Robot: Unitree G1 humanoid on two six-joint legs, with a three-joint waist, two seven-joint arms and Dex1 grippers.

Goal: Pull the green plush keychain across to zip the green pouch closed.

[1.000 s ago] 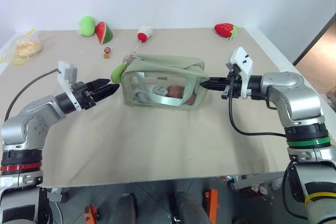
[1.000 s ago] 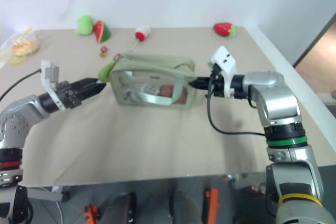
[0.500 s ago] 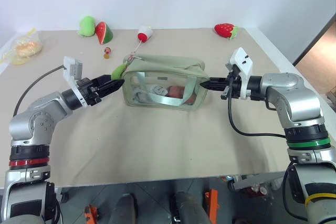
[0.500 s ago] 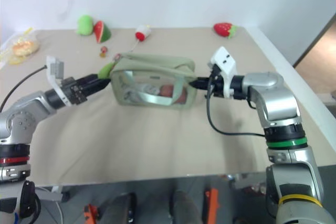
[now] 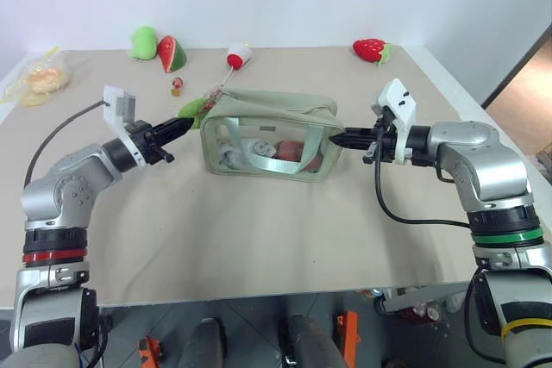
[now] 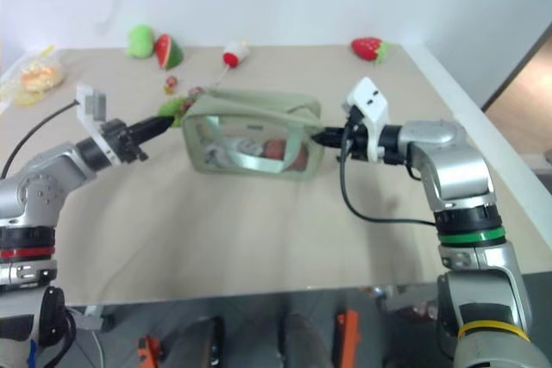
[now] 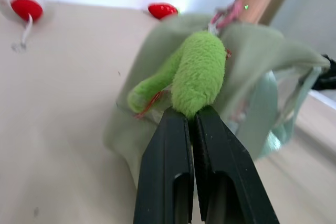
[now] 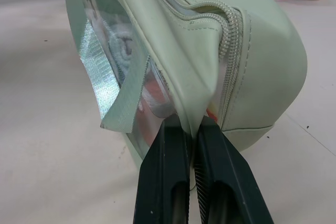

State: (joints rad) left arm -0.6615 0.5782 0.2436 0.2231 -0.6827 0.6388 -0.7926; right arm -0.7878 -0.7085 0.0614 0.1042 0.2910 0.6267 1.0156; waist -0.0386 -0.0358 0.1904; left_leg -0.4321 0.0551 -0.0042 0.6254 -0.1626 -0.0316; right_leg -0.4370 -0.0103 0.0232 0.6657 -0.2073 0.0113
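The green pouch [image 5: 269,134] stands mid-table, its clear window facing me. At its left end hangs the lime-green plush keychain [image 7: 199,76], and my left gripper [image 5: 184,124] is shut on its lower tip, fingers [image 7: 165,166] pinching the plush. The keychain [image 5: 191,108] sits just off the pouch's top left corner. My right gripper [image 5: 337,137] is shut on the fabric at the pouch's right end [image 8: 252,72], beside the zipper's end, fingertips [image 8: 170,156] clamping the seam.
Along the table's far edge lie a green plush with a watermelon slice [image 5: 157,47], a red-and-white plush [image 5: 236,56], a strawberry plush [image 5: 371,49] and a small figure [image 5: 176,86]. A plastic bag [image 5: 36,79] lies far left. The right table edge [image 5: 483,118] runs close to my right arm.
My left gripper moved forward to the keychain and went from open to shut on its tip. The right gripper and the pouch stayed put.
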